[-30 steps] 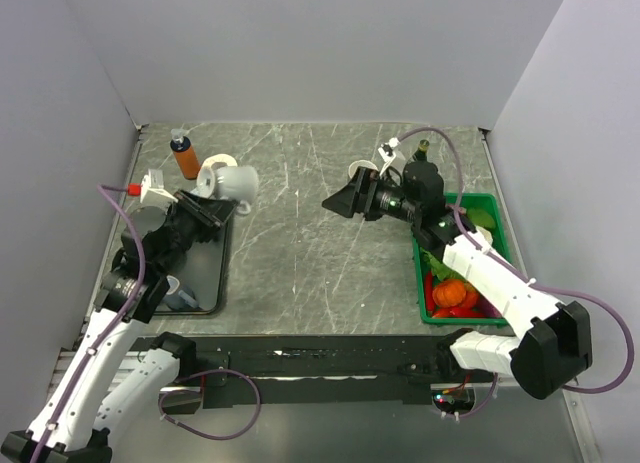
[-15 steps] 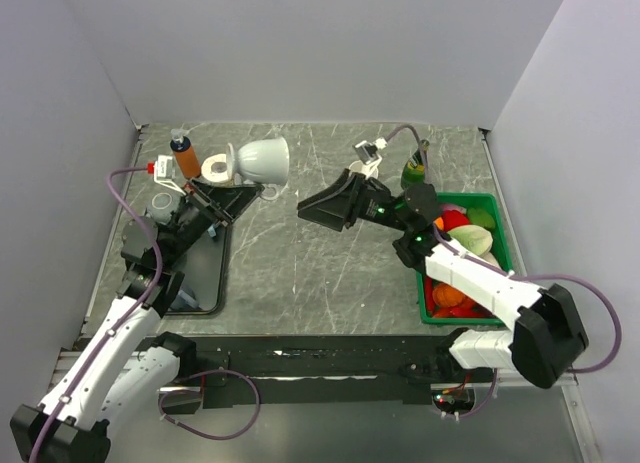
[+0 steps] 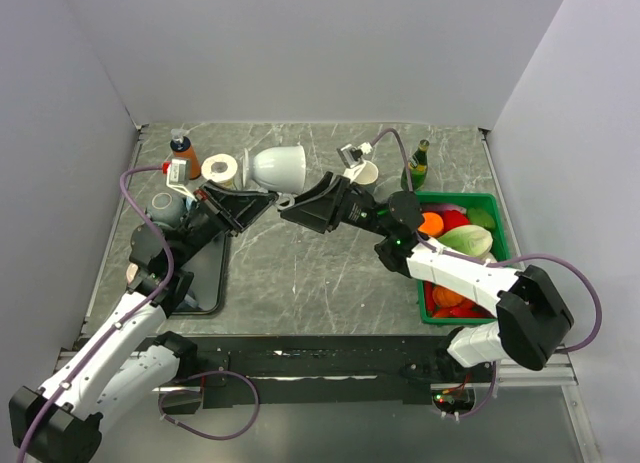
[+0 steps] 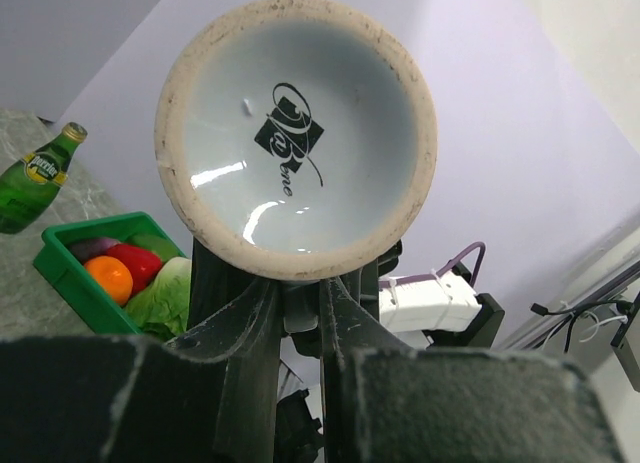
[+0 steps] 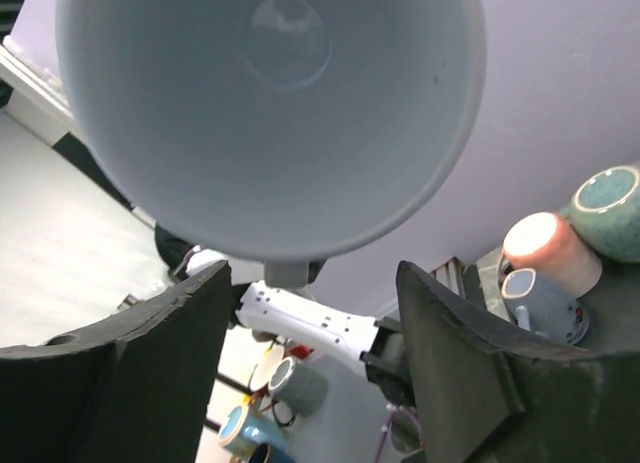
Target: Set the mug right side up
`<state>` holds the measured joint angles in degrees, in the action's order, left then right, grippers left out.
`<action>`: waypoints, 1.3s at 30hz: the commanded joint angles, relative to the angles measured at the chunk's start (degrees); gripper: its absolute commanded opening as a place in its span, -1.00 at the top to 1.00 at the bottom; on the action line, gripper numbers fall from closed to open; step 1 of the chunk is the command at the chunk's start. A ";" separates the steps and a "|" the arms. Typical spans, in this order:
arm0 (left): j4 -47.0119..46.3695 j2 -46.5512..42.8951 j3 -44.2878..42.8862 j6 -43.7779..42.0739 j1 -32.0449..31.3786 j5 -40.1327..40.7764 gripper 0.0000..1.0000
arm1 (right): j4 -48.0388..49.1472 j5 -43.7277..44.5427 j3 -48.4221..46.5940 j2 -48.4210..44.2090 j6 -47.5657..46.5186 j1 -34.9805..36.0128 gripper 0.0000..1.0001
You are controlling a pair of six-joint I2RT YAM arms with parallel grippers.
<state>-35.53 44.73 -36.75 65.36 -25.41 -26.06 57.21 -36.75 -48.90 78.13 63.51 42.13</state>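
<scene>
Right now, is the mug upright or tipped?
Tipped sideways: the mug shows the left wrist camera its base, the right its mouth.

The worktop (image 3: 300, 273) is covered with a grey, marble-patterned surface streaked with pale veins. It is enclosed on three sides by plain, pale lavender-grey panels: a far wall (image 3: 320, 53), a left wall (image 3: 50, 163) and a right wall (image 3: 570, 133). A black strip (image 3: 330, 363) is laid along the near edge. The scene is lit evenly, and only soft shadows are cast.
</scene>
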 commanded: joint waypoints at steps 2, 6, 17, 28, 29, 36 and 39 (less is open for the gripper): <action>-4.91 -1.49 -1.83 -1.73 -0.61 1.28 0.98 | 2.04 4.22 -2.16 -3.50 -3.47 0.50 -0.42; -5.25 -1.66 -0.87 -0.42 -1.04 0.84 0.98 | 1.15 7.30 -1.28 -5.26 -5.93 0.85 -0.32; -8.59 -2.19 2.12 -0.06 -2.28 0.66 0.98 | -1.66 10.56 -3.56 -4.56 -6.82 1.82 -0.05; -7.98 -2.36 4.40 -1.20 -5.17 -0.04 0.98 | -7.02 13.46 -5.76 -3.60 -5.06 1.99 -0.03; -7.80 -2.63 4.76 -1.46 -5.53 0.13 0.98 | -8.07 13.72 -6.02 -3.34 -4.71 2.08 -0.03; -6.40 -4.30 6.43 -3.57 -7.11 1.63 0.98 | -9.48 13.29 -6.73 -2.28 -2.51 1.99 0.90; -4.20 -5.00 6.25 -4.80 -7.29 2.42 0.98 | -11.06 13.63 -6.99 -2.54 -3.12 1.99 1.00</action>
<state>-39.24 41.43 -30.24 63.68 -30.48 -17.41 46.33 -26.28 -51.86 75.35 61.06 44.12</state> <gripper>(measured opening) 0.208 0.119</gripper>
